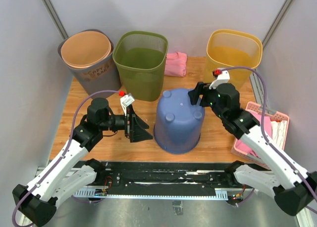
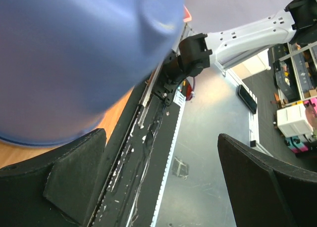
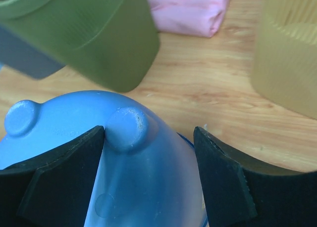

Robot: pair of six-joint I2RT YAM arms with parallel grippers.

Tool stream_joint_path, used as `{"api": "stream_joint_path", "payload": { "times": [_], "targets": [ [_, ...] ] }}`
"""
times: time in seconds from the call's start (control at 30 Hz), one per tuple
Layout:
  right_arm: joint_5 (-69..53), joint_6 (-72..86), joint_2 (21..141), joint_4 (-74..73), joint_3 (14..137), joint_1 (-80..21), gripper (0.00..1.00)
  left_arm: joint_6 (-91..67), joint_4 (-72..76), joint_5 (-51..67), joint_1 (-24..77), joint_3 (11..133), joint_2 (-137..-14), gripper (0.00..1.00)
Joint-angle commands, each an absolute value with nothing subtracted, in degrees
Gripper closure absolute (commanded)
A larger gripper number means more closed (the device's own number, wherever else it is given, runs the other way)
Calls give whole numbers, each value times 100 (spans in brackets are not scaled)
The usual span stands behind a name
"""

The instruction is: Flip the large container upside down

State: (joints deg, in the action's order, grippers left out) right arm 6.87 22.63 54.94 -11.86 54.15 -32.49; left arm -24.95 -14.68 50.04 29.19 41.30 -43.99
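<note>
Large container (image 1: 178, 120) upside down | grey bin (image 1: 96, 77) holds orange bin (image 1: 86, 48) | left fingers (image 2: 49, 187), right fingers (image 3: 49, 182) spread

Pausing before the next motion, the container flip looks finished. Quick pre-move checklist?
1. Blue container base up, rim down on the table: ok.
2. Rim seated flat all round: cannot tell, far side hidden.
3. Left gripper open, empty, beside the container: ok.
4. Right gripper open, fingers either side of a foot nub; clear of it: cannot tell.
5. Green basket upright behind, apart from the container: ok.
</note>
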Motion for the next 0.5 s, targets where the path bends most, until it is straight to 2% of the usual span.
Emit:
{"api": "stream_joint_path", "payload": {
  "times": [0.0, 0.17, 0.27, 0.37, 0.47],
  "targets": [
    [2266, 2117, 6219, -1971, 5726, -3227, 27, -2729, -839, 4997, 2988, 4140, -4515, 1],
    [1716, 1663, 6319, -2363, 6722, -3223, 22, -2858, -509, 4778, 2997, 4024, -4659, 1],
    [1808, 1401, 6142, -2489, 7163, -3177, 21, -2950, -204, 4606, 2997, 3914, -4791, 1],
    [1991, 1204, 6247, -2718, 7615, -2736, 21, -3119, 133, 4406, 3005, 3818, -4923, 1],
    [1760, 1174, 6857, -3227, 8355, -2080, 22, -3234, 371, 4268, 3010, 3775, -5038, 1]
  ]
}}
